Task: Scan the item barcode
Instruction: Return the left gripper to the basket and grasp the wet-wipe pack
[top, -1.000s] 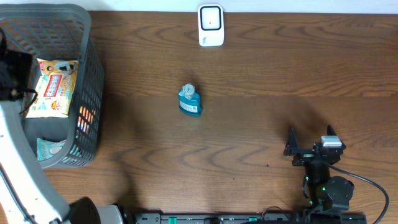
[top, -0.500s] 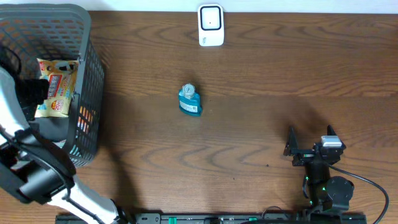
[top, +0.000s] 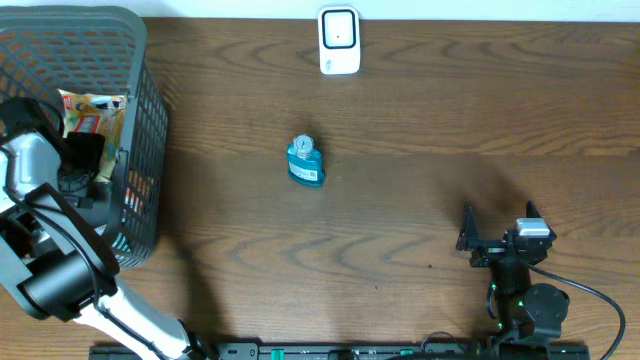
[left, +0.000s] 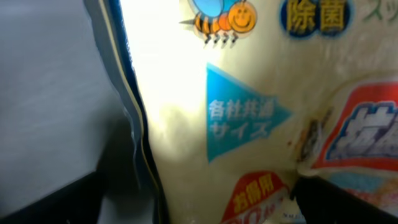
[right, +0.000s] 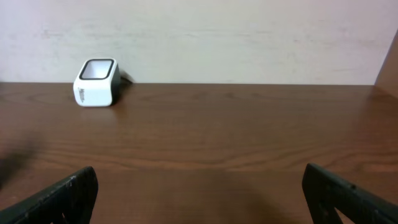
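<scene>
L fingers (left: 354, 202) spread wide, either side of one edge of the yellow pkt (left: 249, 124), close over it in the basket (top: 145, 180) at 9 o'clock; contact can't tell, nothing gripped. To do it well: go lower, centre on pkt, pinch across a firm edge, lift clear of basket wall w/o snagging. The scanner (top: 339, 41) sits at 12 o'clock on the surface (top: 450, 150). R fingers (right: 56, 199) wide, empty, at 5 o'clock.

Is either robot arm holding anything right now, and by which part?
Nothing is held. The left gripper has its jaws open close above the yellow packet in the basket; the right gripper is open too, empty.
</scene>
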